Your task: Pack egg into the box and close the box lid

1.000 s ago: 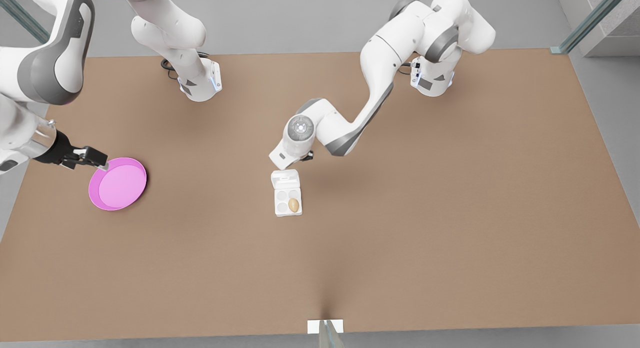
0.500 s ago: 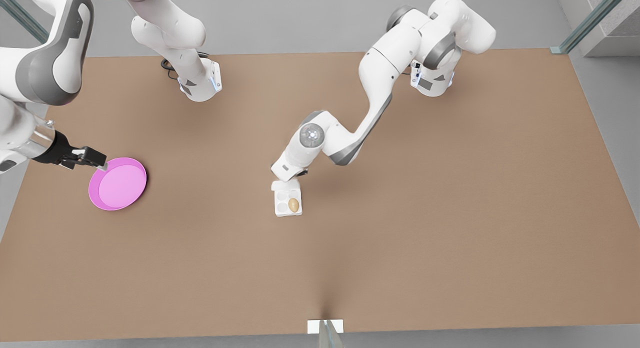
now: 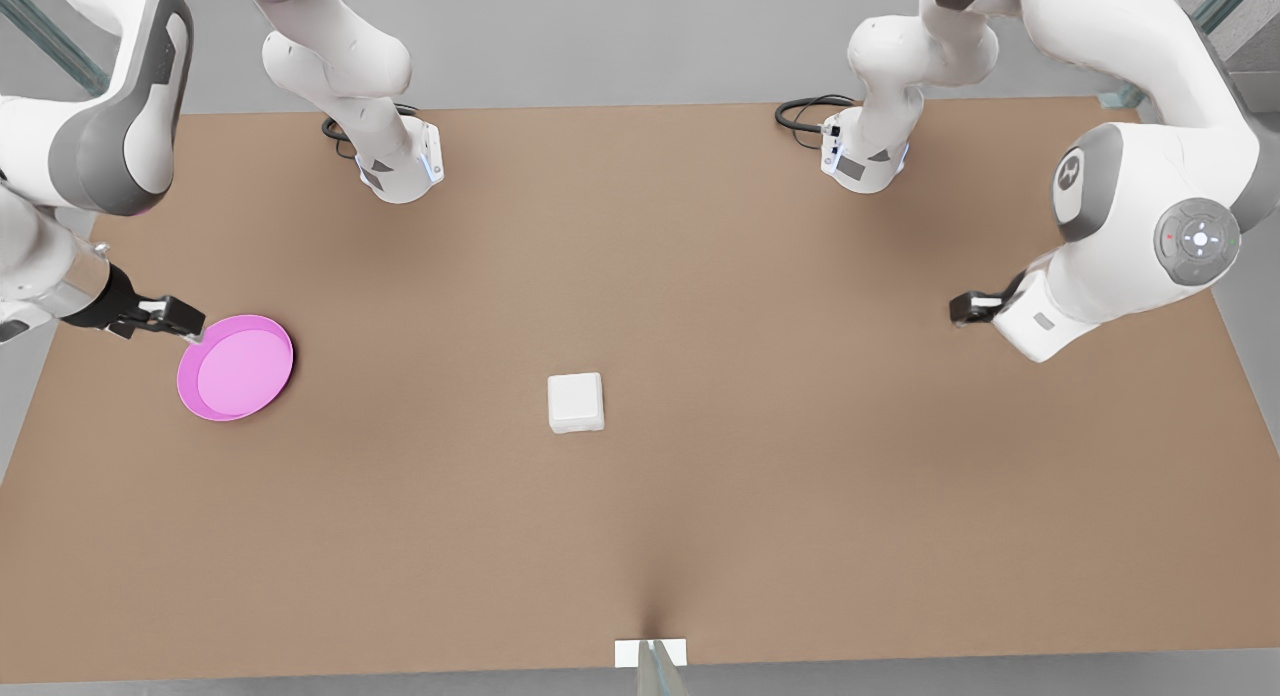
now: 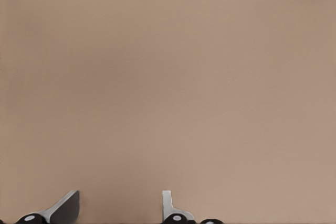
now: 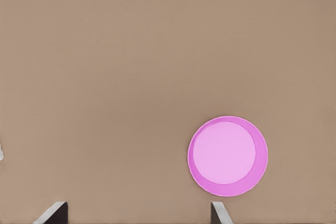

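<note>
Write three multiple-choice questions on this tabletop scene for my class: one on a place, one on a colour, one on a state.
1. Where does the box sit on the table?
A. near the middle
B. in a gripper's grasp
C. at the far edge by the arm bases

2. What colour is the round plate?
A. blue
B. pink
C. green

3. How does the box lid stand?
A. upright
B. folded back flat, open
C. shut down over the box

Answers:
1. A, since the front view shows it alone mid-table.
2. B, since it is pink in both the front view and the right wrist view.
3. C, since a plain white square top covers the cups.

Both arms wait. The right gripper is open at the plate's edge. The left gripper is open over bare table at the front view's right.
</note>
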Tool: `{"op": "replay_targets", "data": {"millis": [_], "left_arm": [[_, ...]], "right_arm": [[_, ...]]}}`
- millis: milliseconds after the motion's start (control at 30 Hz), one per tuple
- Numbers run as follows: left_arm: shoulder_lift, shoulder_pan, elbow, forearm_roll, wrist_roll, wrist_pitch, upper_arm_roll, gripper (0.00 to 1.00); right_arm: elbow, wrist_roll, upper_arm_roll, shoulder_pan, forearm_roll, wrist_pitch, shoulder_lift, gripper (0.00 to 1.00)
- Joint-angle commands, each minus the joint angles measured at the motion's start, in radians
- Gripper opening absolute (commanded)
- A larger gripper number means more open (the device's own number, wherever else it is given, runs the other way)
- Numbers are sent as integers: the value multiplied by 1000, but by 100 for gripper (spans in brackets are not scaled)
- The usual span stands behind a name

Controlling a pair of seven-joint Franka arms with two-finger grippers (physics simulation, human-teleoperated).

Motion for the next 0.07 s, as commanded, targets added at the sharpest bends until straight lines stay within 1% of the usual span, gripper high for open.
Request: {"op": "replay_targets", "data": {"millis": [0, 33], "left_arm": [[0, 0, 0, -1, 0, 0, 0, 100], [3, 0, 0, -1, 1, 0, 0, 100]], "right_arm": [[-1, 0, 0, -6, 0, -1, 0, 100], [1, 0, 0, -6, 0, -1, 1, 100]]}}
